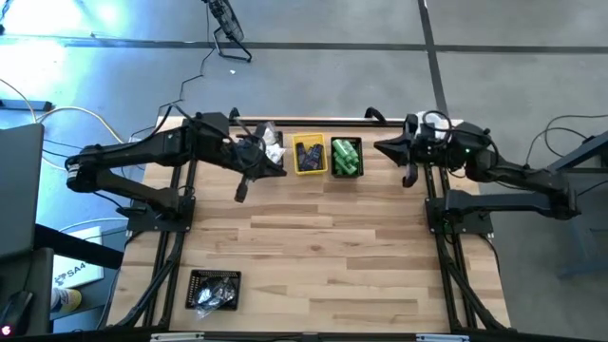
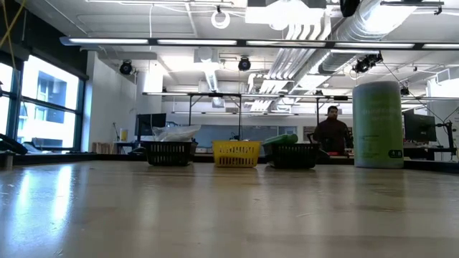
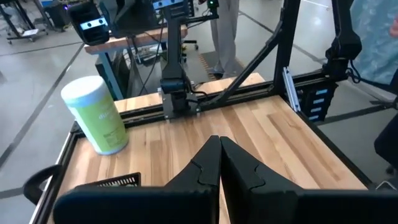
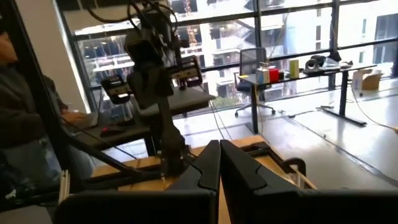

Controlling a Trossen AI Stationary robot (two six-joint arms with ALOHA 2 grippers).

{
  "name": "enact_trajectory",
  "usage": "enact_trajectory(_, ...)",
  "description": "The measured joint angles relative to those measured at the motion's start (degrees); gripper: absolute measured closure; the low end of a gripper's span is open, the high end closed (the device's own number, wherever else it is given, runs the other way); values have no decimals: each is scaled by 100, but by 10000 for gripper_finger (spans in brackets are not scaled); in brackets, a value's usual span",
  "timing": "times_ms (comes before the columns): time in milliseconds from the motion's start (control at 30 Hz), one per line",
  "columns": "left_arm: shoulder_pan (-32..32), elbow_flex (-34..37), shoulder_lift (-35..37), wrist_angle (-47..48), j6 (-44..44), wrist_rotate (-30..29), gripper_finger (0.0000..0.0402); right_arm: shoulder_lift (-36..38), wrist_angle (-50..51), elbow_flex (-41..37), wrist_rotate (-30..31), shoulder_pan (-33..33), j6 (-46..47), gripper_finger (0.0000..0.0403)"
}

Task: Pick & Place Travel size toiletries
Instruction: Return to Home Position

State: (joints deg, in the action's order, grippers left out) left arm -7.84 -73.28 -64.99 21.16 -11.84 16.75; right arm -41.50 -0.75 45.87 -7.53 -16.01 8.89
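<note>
Three small bins stand in a row at the table's far edge. A black one (image 1: 272, 147) holds white crinkly packets, a yellow one (image 1: 311, 155) holds dark pieces, and a black one (image 1: 347, 158) holds bright green little bottles (image 2: 281, 139). A fourth black bin (image 1: 214, 289) with dark and shiny items sits near the table's near-left corner. My left gripper (image 3: 219, 144) is shut and empty, hovering just in front of the packet bin (image 1: 276, 169). My right gripper (image 4: 219, 149) is shut and empty too, raised right of the green-bottle bin (image 1: 382, 147), pointing toward the table's left.
A big pale-green cylinder with a white lid (image 3: 96, 115) stands at the far right of the table (image 2: 376, 125), under my right arm. A person (image 2: 332, 132) is in the room behind the table. Bare wood (image 1: 332, 247) lies across the table's middle and near right.
</note>
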Motion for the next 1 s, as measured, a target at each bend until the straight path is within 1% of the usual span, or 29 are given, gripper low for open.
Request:
enact_trajectory(67, 0, 25, 0, -30, -55, 2, 401, 185, 8, -155, 20, 0, 19, 400)
enact_trajectory(167, 0, 273, 56, -244, -45, 4, 401, 483, -2, -291, 17, 0, 32, 400)
enact_trajectory(233, -2, 523, 167, -425, 15, 7, 401, 672, 9, -351, 17, 1, 32, 400)
enact_trajectory(300, -2, 801, 314, -820, 62, 4, 401, 842, 65, -401, 17, 1, 32, 400)
enact_trajectory(433, -2, 1358, 745, -1196, 156, 3, 401, 1189, 293, -473, 21, 0, 31, 400)
enact_trajectory(700, -2, 2177, 1863, -1214, 177, 22, 401, 1649, 717, -473, 190, 0, 27, 400)
enact_trajectory(900, -2, 2677, 2423, -1204, 206, -207, 401, 1818, 893, -473, 189, 0, 2, 400)
enact_trajectory(1000, -2, 2877, 2700, -1206, 211, -210, 401, 1925, 1086, -473, 188, 0, 3, 400)
